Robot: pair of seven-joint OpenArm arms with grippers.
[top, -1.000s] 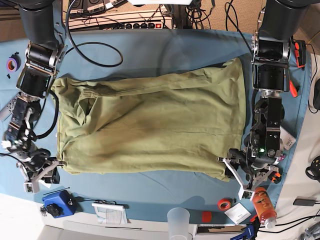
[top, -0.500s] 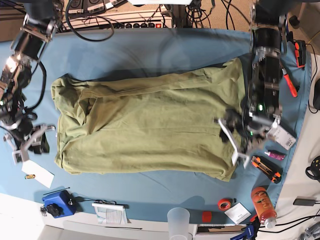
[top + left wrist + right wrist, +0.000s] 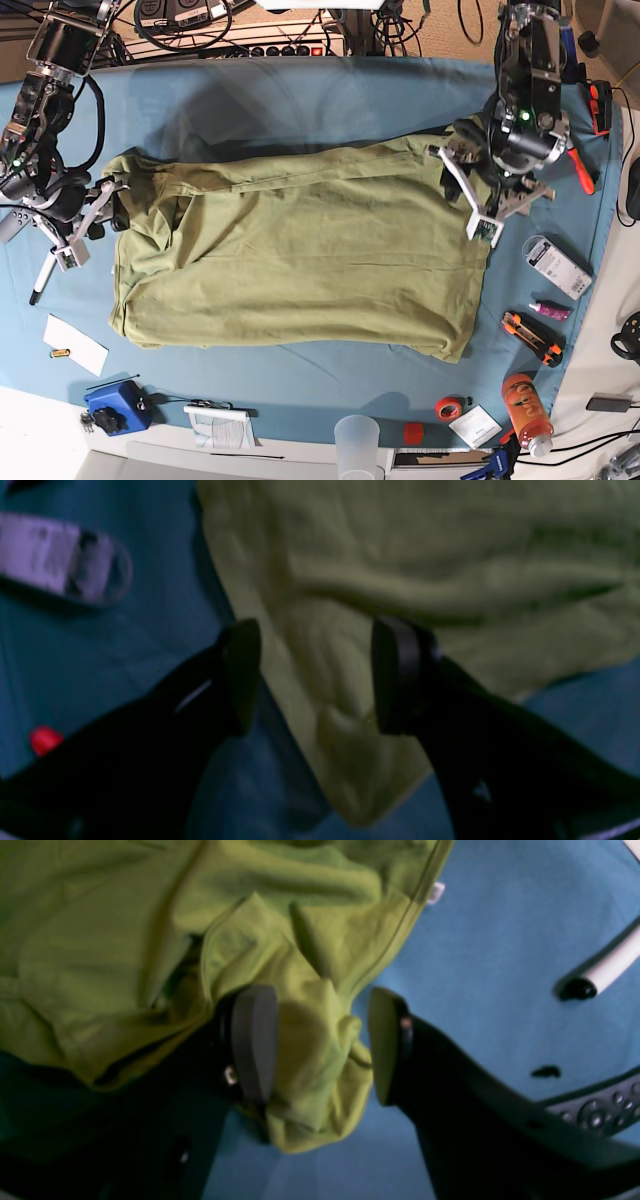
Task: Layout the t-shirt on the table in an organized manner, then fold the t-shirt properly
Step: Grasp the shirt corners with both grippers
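The olive-green t-shirt (image 3: 300, 260) lies spread flat across the teal table (image 3: 300, 105). My left gripper (image 3: 497, 205) is at the shirt's far right corner. In the left wrist view the gripper (image 3: 320, 677) is open, its jaws astride the shirt's edge (image 3: 400, 555). My right gripper (image 3: 100, 212) is at the shirt's far left corner. In the right wrist view the gripper (image 3: 320, 1042) is open, with a bunched fold of the shirt (image 3: 310, 1055) between its jaws. The small white tag (image 3: 436, 891) shows at the shirt's edge.
A white pen (image 3: 43, 277) and a paper note (image 3: 77, 345) lie at the left. A blue device (image 3: 113, 408), a plastic cup (image 3: 357, 445) and red tape (image 3: 449, 407) line the near edge. A white box (image 3: 555, 265), a cutter (image 3: 530, 335) and an orange bottle (image 3: 526, 413) lie at the right.
Both arms have moved from the shirt's near corners up to its far corners. The shirt has stayed spread flat. Both grippers stay open.
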